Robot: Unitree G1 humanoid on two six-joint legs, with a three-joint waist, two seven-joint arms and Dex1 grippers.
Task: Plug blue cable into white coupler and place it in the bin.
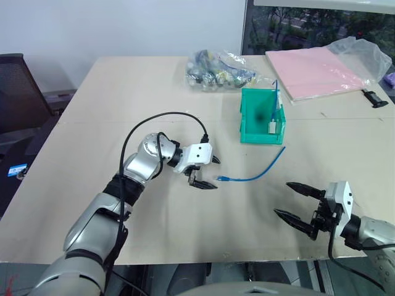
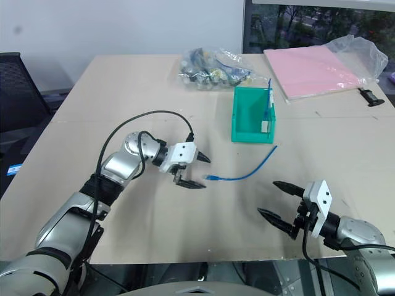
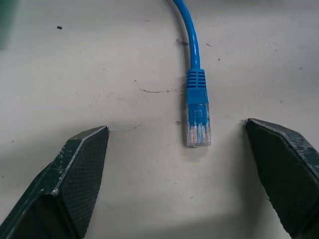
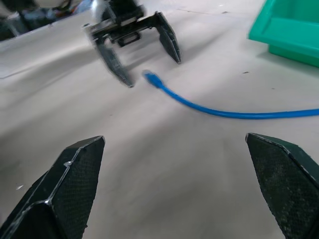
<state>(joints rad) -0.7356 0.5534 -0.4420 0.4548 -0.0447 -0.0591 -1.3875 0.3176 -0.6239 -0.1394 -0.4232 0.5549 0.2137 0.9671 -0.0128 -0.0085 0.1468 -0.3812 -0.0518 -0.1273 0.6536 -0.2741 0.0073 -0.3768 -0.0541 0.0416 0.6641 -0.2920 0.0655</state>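
Now I am at the first step: picking up the blue cable (image 1: 253, 174), which lies loose on the counter (image 1: 123, 98). Nothing is plugged in yet, as I judge it.

My left pincer (image 1: 208, 171) hangs low over the counter with its two black fingers (image 3: 75, 174) spread apart, one on each side of the cable's clear plug end (image 3: 197, 127). They hold nothing and touch nothing; the plug sits between them with bare counter on both sides. From the plug, the cable curves away toward two o'clock and ends near the bin (image 1: 262, 117).

The bin stands upright at about one o'clock from my left pincer. Against its inner wall I see a small white block that I take to be the white coupler (image 1: 271, 127), with another thin blue strand rising beside it.

My right pincer (image 1: 302, 206) waits at about four o'clock from the plug, well apart from it, fingers wide and empty.

Next, I judge, the left pincer must close squarely on the plug's blue boot without nudging it aside, since the light cable could easily slide or swivel.
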